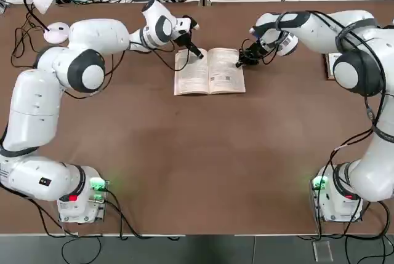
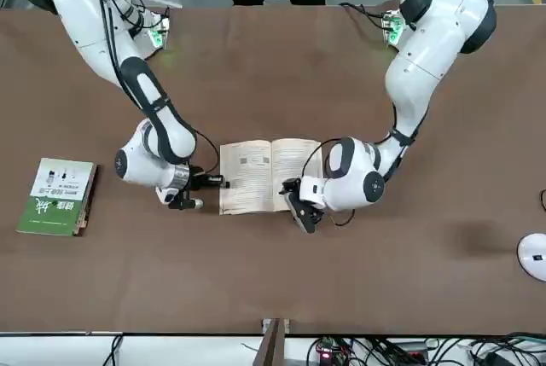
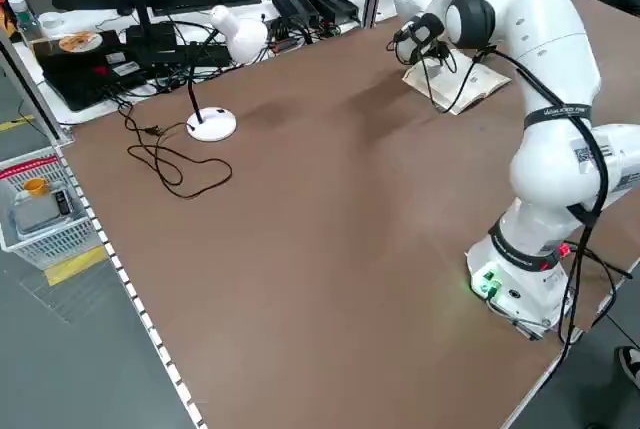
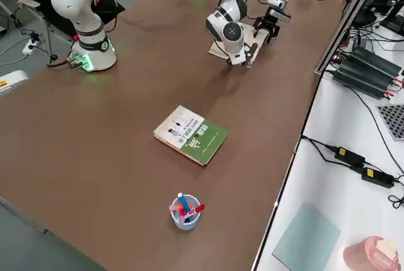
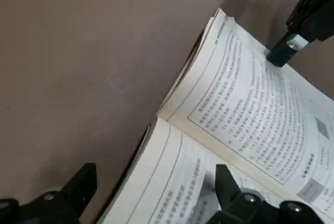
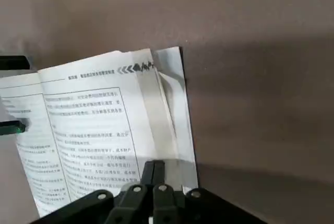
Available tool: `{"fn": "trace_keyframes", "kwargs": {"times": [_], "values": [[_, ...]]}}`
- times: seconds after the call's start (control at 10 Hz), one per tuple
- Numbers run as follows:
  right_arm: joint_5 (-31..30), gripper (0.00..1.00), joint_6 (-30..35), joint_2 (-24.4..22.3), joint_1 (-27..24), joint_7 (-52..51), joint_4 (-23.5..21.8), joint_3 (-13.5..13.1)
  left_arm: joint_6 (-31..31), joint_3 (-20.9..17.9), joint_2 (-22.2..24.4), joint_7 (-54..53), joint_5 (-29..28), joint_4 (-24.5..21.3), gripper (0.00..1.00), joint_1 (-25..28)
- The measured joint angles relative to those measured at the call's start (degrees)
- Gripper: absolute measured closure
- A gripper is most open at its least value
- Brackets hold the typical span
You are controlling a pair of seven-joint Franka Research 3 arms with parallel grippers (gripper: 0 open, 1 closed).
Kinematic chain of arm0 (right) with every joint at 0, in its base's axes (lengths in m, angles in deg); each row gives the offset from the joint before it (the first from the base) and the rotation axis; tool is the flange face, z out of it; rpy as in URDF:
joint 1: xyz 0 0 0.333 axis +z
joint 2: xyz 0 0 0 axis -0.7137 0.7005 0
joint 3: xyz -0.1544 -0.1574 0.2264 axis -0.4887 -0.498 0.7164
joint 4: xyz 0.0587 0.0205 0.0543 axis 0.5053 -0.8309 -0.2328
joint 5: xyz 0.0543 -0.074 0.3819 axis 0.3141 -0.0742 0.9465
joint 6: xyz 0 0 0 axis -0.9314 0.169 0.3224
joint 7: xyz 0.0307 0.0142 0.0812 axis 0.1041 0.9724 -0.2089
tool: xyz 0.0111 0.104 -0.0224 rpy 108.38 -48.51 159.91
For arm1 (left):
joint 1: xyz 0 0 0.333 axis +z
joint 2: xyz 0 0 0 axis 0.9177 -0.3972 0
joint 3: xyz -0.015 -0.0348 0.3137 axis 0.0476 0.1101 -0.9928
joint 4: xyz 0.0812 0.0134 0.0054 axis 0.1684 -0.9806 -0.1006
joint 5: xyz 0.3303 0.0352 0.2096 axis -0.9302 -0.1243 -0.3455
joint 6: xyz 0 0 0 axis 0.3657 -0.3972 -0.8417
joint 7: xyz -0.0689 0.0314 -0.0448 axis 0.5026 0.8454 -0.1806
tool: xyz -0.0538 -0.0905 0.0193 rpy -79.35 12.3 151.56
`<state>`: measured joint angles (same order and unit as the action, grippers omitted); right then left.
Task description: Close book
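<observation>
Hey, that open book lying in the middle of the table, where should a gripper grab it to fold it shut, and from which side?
Grip the book by an outer page edge, not the spine. It lies flat and open, so only those thin edges offer a hold. The right gripper already sits at the robot's-right edge, so coming in low from that side probably works best.

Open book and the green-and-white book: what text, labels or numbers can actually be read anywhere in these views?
Open book: dense printed lines and a header, too small and blurred to read.
Green-and-white book: cover characters, not legible.
No other readable labels or numbers.
</observation>
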<state>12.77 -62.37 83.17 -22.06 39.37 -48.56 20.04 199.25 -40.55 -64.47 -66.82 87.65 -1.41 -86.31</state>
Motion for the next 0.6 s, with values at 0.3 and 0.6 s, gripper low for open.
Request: {"fn": "trace_keyframes", "kwargs": {"times": [0.3, 0.6], "values": [[0.0, 0.99, 0.0, 0.0, 0.0, 0.0, 0.0, 0.0, -3.0, 0.1, 0.0, 0.0, 2.6, 0.0, 0.00, 0.6], [0.0, 0.99, 0.0, 0.0, 0.0, 0.0, 0.0, 0.0, -4.3, 0.1, 0.0, 0.0, 3.1, 0.1, 0.00, 0.9]]}}
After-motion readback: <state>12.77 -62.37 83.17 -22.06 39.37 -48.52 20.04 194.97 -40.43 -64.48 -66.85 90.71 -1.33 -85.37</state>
